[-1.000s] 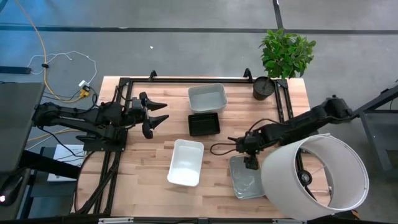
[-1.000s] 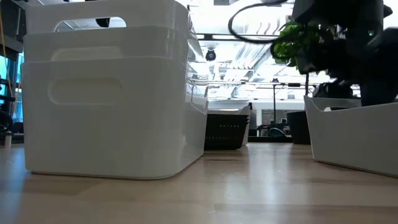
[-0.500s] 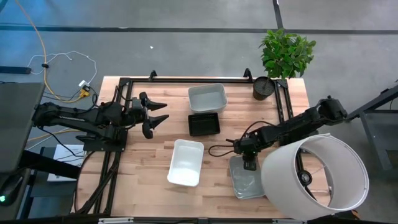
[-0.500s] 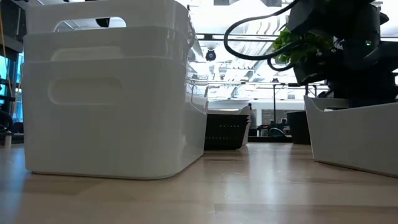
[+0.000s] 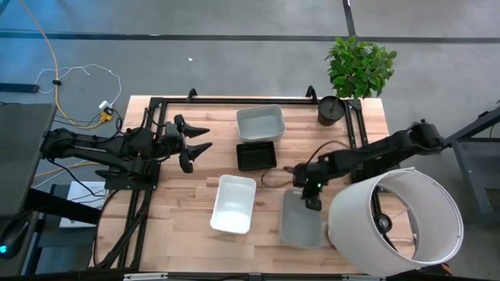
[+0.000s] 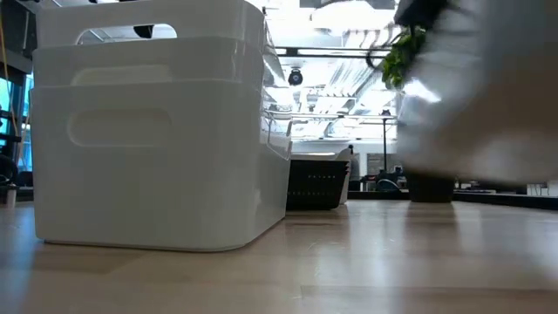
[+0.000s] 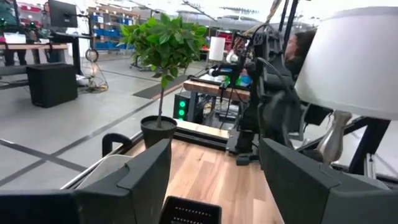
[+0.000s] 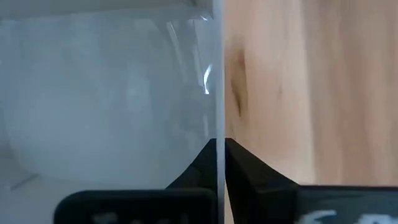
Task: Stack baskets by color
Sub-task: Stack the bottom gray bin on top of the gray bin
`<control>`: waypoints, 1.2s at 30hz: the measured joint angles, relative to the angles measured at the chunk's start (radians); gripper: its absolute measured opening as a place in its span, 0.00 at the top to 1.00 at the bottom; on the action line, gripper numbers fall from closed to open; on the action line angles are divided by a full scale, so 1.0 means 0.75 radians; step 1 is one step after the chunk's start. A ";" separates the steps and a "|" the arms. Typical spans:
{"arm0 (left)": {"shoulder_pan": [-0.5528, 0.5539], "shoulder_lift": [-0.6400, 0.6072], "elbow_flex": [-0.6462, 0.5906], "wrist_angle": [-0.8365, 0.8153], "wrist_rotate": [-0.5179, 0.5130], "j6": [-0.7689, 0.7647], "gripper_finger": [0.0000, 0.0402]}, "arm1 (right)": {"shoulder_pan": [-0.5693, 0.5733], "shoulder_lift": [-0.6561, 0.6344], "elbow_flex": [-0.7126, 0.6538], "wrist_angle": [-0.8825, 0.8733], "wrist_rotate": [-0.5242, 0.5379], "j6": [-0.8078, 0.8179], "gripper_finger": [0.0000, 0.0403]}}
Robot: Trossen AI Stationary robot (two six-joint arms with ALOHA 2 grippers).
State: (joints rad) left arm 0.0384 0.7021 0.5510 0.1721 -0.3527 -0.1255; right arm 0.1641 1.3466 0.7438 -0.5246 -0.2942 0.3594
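Your right gripper (image 5: 311,201) is pinched tight on the rim of the grey basket (image 5: 301,226), which sits near the table's front edge, right of the white basket (image 5: 233,204). In the low view it's a blur, possibly lifted. Your left gripper (image 5: 205,138) hangs at the left, jaws wide, empty. A black basket (image 5: 256,155) lies mid-table.

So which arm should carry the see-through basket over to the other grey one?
Probably the right. The right gripper is already shut on the clear basket's rim, while the left gripper hangs open, far from it, beside the grey basket.
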 joint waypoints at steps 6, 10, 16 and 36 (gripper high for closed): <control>-0.001 0.000 0.001 0.047 0.060 -0.063 0.42 | -0.172 -0.198 0.000 0.258 0.008 0.057 1.00; 0.000 -0.001 0.001 0.157 0.116 -0.212 0.42 | -0.305 -0.234 0.001 0.492 0.042 0.203 1.00; 0.000 -0.014 0.001 0.388 0.154 -0.193 0.42 | -0.453 -0.178 0.093 0.540 0.184 0.363 1.00; 0.000 -0.121 0.090 0.472 0.160 -0.072 0.42 | -0.745 0.385 0.820 -0.273 0.626 0.570 1.00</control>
State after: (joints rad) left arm 0.0387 0.6113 0.6186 0.5262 -0.2324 -0.1795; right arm -0.3943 1.6352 1.3590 -0.7294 0.1757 0.7868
